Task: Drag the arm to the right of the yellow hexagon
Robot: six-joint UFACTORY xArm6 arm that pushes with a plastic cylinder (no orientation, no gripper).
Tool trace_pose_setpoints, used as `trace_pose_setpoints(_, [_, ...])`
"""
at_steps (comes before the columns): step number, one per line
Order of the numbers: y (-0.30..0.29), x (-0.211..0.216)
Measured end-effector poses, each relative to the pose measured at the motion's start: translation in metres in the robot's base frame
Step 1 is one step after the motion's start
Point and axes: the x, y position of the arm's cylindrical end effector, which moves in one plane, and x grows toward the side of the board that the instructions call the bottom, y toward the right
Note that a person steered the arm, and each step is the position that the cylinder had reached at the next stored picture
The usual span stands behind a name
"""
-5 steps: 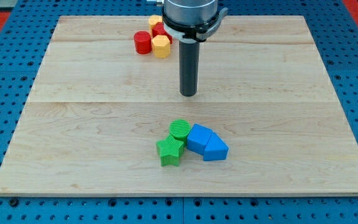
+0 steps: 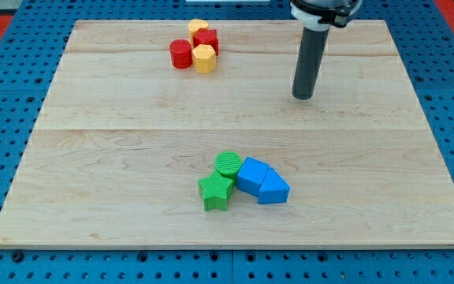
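The yellow hexagon (image 2: pixel 204 58) lies near the view's top, left of centre, on the wooden board (image 2: pixel 117 158). It touches a red cylinder (image 2: pixel 180 54) on its left and a red block (image 2: pixel 206 39) above it. Another yellow block (image 2: pixel 197 28) sits at the top of that cluster. My tip (image 2: pixel 303 96) is on the board well to the right of the yellow hexagon and a little lower, apart from every block.
A green cylinder (image 2: pixel 228 164) and a green star (image 2: pixel 216 192) sit near the view's bottom centre, touching two blue blocks (image 2: pixel 251 175) (image 2: pixel 273 189) on their right. A blue pegboard (image 2: pixel 6 158) surrounds the board.
My tip has moved to the right and slightly up the view, away from the red and yellow cluster. No block has moved.
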Motion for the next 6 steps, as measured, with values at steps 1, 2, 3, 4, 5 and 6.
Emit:
trace_pose_setpoints(1, [-0.017,-0.027])
trace_pose_setpoints(2, [-0.035,-0.047])
trace_pose_setpoints(3, [-0.04,-0.048])
trace_pose_setpoints(4, [-0.04,-0.051])
trace_pose_setpoints(5, [-0.04,-0.068])
trace_pose_setpoints(6, [-0.047,-0.094])
